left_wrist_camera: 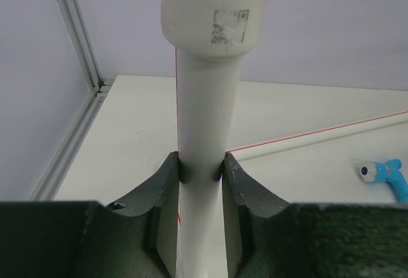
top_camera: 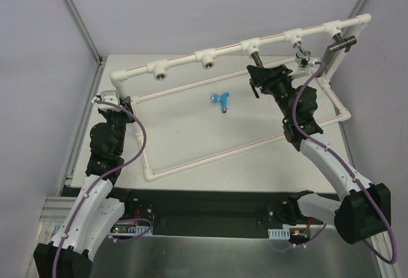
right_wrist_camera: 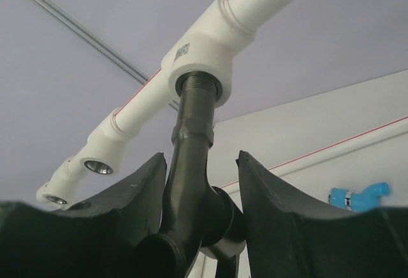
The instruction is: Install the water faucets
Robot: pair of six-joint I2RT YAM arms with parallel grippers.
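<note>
Right hand (right_wrist_camera: 201,163) straddles dark grey faucet (right_wrist_camera: 194,131) seated in middle socket (right_wrist_camera: 199,67); clamped or not, can't tell. Left hand (left_wrist_camera: 201,166) grips pipe frame (left_wrist_camera: 203,99). Turn squarely, avoid cross-threading. Blue faucet (top_camera: 221,100) lies on counter (top_camera: 185,128), 7 o'clock from dark one.

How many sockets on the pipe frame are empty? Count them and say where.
2: the leftmost socket and the second socket on the top pipe. None looks hidden.

Pale lilac walls (top_camera: 191,4), white table (top_camera: 191,125)
</note>
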